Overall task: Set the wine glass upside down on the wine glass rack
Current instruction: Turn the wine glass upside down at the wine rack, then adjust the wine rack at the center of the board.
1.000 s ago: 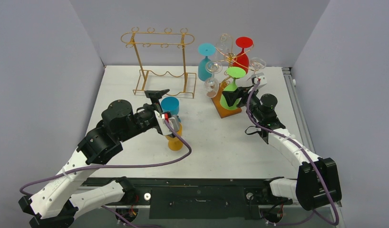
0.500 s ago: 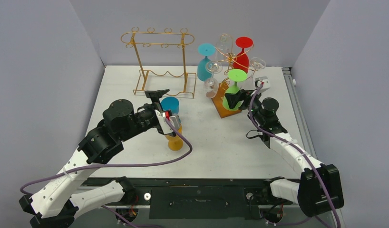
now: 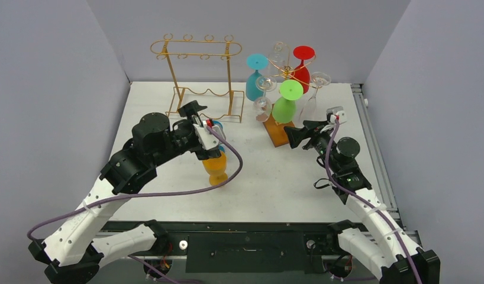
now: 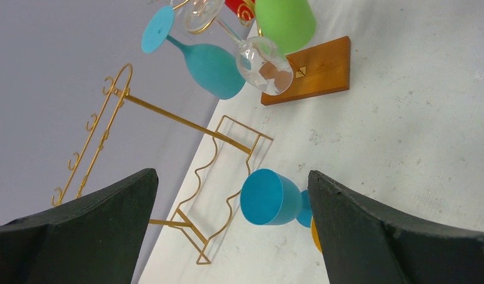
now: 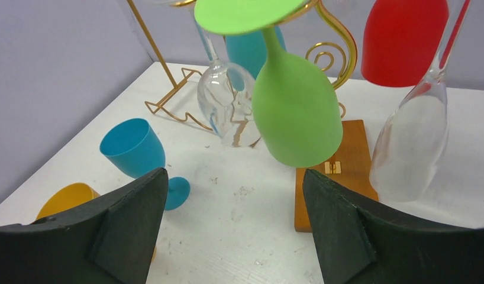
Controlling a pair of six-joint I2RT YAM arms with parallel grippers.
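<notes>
The green wine glass [image 3: 284, 109] hangs upside down on the wine glass rack [image 3: 279, 133], foot uppermost in a gold arm and bowl pointing down above the rack's wooden base. The rack stands on the far right part of the white table [image 3: 257, 177]. It also carries a teal glass [image 3: 254, 83] on its far left side, a red glass [image 3: 300, 74] at the far side, and three clear glasses, one [image 3: 263, 106] on the left, one at the far side and one [image 3: 313, 97] on the right, all inverted. The right gripper [image 3: 291, 137] sits just near and to the right of the base, pointing toward the rack; its fingers stand wide apart with nothing between them, and they are apart from the green wine glass. In the right wrist view the green bowl appears beyond the fingertips, by the right one. The left gripper [image 4: 231, 177] is positioned over the middle left area of the table, fingers likewise spread wide and holding nothing. Below and just beyond it stand an upright blue glass [image 3: 218, 126] and, nearer, an orange glass [image 3: 216, 165], close together; whether they touch cannot be determined. A separate gold wire rack [image 3: 195, 47] stands at the far left of the table.
</notes>
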